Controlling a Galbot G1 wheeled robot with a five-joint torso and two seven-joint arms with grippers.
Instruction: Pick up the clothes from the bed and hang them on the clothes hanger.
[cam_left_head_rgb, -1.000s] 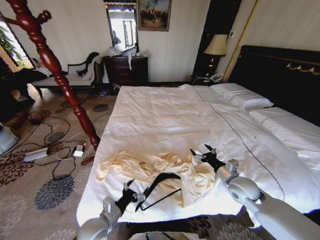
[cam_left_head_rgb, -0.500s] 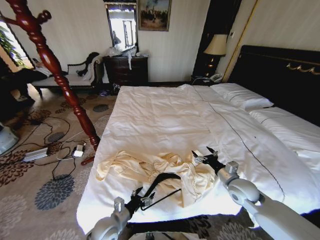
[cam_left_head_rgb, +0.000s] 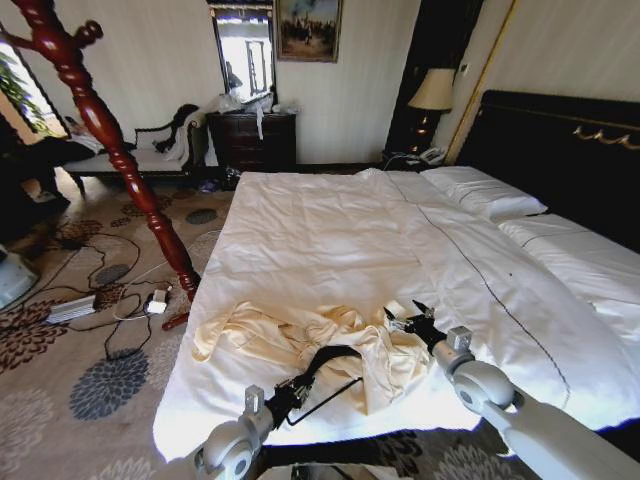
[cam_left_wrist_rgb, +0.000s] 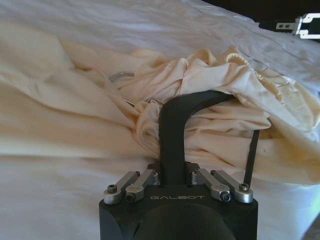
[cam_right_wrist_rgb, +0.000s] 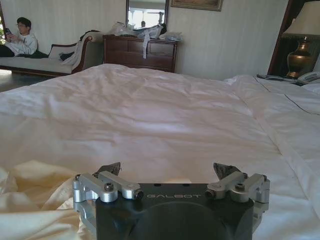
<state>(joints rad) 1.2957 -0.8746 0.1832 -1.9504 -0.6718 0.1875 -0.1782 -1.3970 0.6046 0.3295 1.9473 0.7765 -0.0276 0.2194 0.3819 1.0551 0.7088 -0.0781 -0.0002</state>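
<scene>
Left gripper (cam_left_head_rgb: 297, 386): low at the near edge of the bed, its jaws closed around one arm of the clothes hanger; in the left wrist view (cam_left_wrist_rgb: 172, 177) the black bar runs straight out from between the clamped fingers.
Clothes hanger (cam_left_head_rgb: 325, 368): slim, black and triangular, lying low over the bed with its upper part pushed into the garment; its silver hook (cam_left_wrist_rgb: 121, 75) curves out from among the folds in the left wrist view, where the hanger (cam_left_wrist_rgb: 172, 125) bends into the cloth.
Clothes (cam_left_head_rgb: 300, 345): one pale cream-yellow garment, crumpled in a heap on the near part of the duvet, a sleeve trailing toward the robot's left; its gathered edge shows in the left wrist view (cam_left_wrist_rgb: 240, 100).
Right gripper (cam_left_head_rgb: 408, 316): at the garment's right end, just above the cloth, jaws spread apart and gripping nothing; in the right wrist view (cam_right_wrist_rgb: 170, 172) the two fingers stand wide over the white duvet, with cream fabric (cam_right_wrist_rgb: 30, 195) beside them.
Bed (cam_left_head_rgb: 330, 230): very wide, white duvet with a thin dark seam, pillows (cam_left_head_rgb: 485, 195) at the black headboard (cam_left_head_rgb: 560, 150).
Coat stand (cam_left_head_rgb: 105, 135): red-brown turned wood, leaning across the robot's left, well apart from the garment.
</scene>
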